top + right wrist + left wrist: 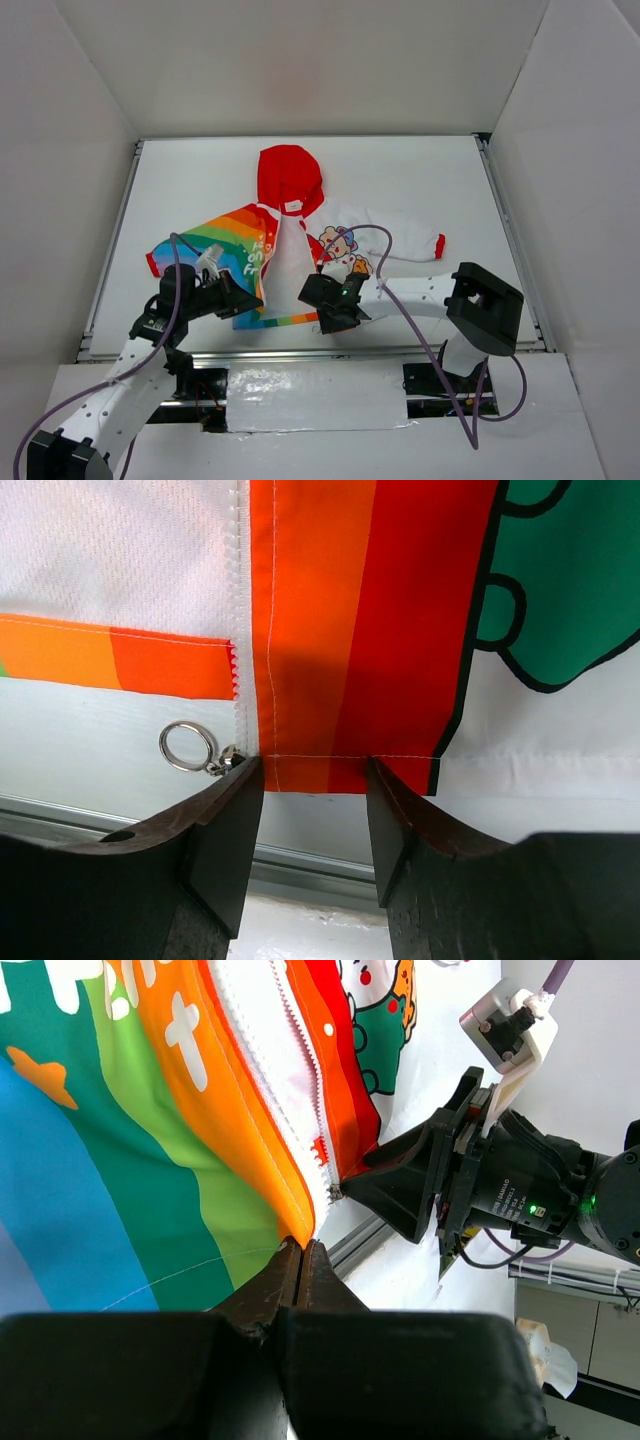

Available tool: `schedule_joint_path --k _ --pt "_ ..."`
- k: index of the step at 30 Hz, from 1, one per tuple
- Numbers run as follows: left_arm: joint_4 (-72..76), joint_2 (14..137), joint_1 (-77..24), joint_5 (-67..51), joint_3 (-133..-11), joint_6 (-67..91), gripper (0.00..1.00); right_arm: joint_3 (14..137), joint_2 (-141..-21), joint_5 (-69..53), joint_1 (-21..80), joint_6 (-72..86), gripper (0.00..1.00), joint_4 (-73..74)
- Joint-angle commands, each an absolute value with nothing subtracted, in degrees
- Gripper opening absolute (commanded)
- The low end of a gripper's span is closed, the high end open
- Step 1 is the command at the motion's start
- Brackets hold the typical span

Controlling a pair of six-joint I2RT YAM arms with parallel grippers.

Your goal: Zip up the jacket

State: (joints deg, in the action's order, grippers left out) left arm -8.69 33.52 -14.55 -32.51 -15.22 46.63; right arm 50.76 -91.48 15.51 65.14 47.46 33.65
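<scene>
The jacket (228, 245) lies open on the table, red hood (288, 178) far, rainbow half left, cartoon-print half (345, 245) right. My left gripper (248, 300) is shut on the rainbow half's bottom hem by the zipper; in the left wrist view its jaws (301, 1248) pinch the orange edge (285, 1175) beside the white zipper teeth (296, 1090). My right gripper (322, 300) is open at the other half's bottom hem; in the right wrist view (315, 770) its jaws straddle the red-orange hem (340, 680). The ring-shaped zipper pull (187, 747) lies just left of its left finger.
The table's metal front rail (300, 350) runs on my side of both grippers and shows in the right wrist view (300, 865). White walls enclose the table on three sides. Purple cables (400, 300) loop over the right arm. A shiny taped patch (315, 395) lies between the arm bases.
</scene>
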Motion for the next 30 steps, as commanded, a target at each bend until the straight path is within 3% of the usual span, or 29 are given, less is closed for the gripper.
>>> schedule_joint_path --k 1,11,30 --pt "-6.5 33.6 -14.6 -34.2 -15.6 45.7 0.00 51.2 -92.5 17.1 65.8 48.4 0.53 34.2" --pt "-5.8 34.7 -14.6 -34.6 -15.6 45.6 0.00 50.3 -87.4 19.4 65.8 49.7 0.54 34.7" --pt "-5.4 34.0 -14.6 -35.5 -15.3 45.7 0.00 51.0 -92.5 18.5 65.8 48.8 0.53 34.1"
